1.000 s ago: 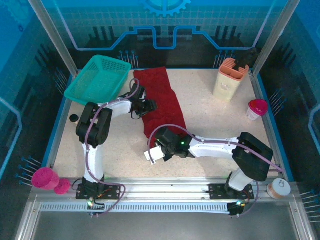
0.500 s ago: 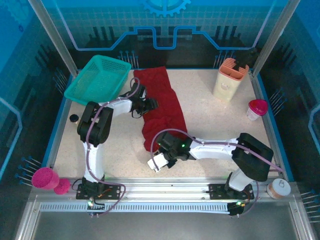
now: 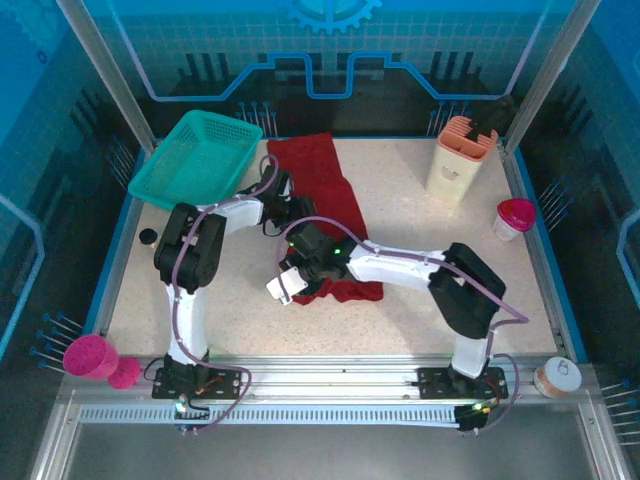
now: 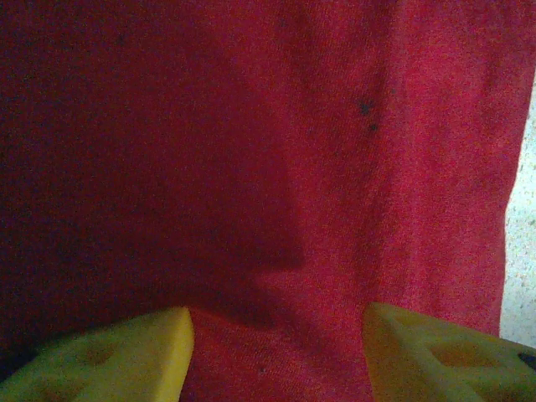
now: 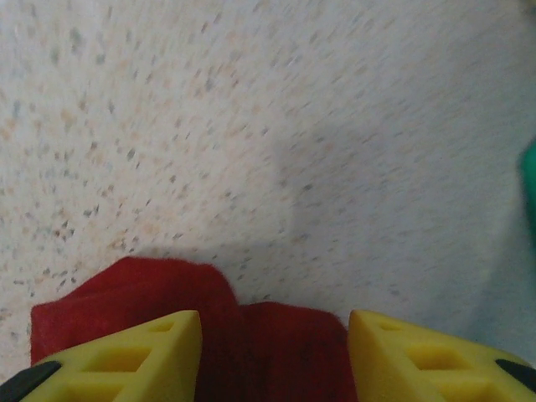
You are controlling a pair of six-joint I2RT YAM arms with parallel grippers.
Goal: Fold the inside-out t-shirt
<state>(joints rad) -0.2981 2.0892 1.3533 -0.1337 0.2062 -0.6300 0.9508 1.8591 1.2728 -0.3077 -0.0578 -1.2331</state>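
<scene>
The surface (image 3: pixel 413 310) is carrying the whole job, and the inside-out t-shirt (image 3: pixel 325 190) is lying on it as one long narrow band. It is starting just beside the right wall of the teal basket (image 3: pixel 195 160) and running away from the basket toward the arm bases. The band is looking several layers thick, so I am judging the lengthwise folds as done. The end farthest from the basket is sitting wider and rumpled. The crosswise folds that would shorten the band into a compact stack are not yet showing, so roughly half of the work is remaining.

The left gripper (image 4: pixel 276 322) is hanging over the cloth just right of the basket. Its jaws are standing released, with flat red fabric lying beneath and between them.

The right gripper (image 5: pixel 275 322) is working at the band's end away from the basket and facing back toward it. A hump of red cloth is rising between its jaws. The jaws are standing apart around that hump, and I cannot tell whether they are actually pinching it.
</scene>
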